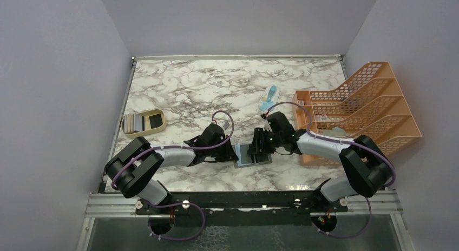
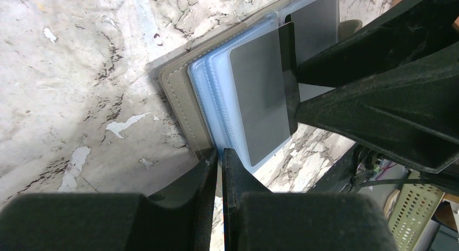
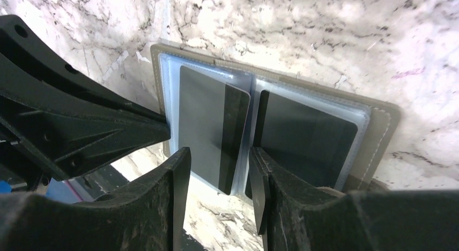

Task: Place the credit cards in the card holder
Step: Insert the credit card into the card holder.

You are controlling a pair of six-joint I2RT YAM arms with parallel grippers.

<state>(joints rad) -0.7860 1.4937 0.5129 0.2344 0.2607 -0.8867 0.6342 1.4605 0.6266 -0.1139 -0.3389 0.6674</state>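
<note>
On the marble table (image 1: 189, 88), the card holder (image 1: 246, 156) lies opened flat between the two grippers. Its cover is grey-olive with stitched edges, and its inner sleeves are clear pale blue.

One credit card (image 3: 208, 116), grey with a black stripe, sits partly in the holder's left sleeve, with its striped corner projecting past the sleeve edge. A second, darker card (image 3: 308, 137) fills the right sleeve. No lettering is legible on the holder or on either card.

The left gripper (image 2: 220, 159) is clamped on the holder's near-left edge. The right gripper (image 3: 219, 153) stands over the holder with its jaws parted, straddling the projecting card. It cannot be told whether they touch it.

Well left of the holder, a tan tray (image 1: 157, 113) holds more cards (image 1: 135, 123). To the holder's right stands an orange rack (image 1: 368, 107). Its label and the print on a blue-white packet (image 1: 268, 98) are too small to read.
</note>
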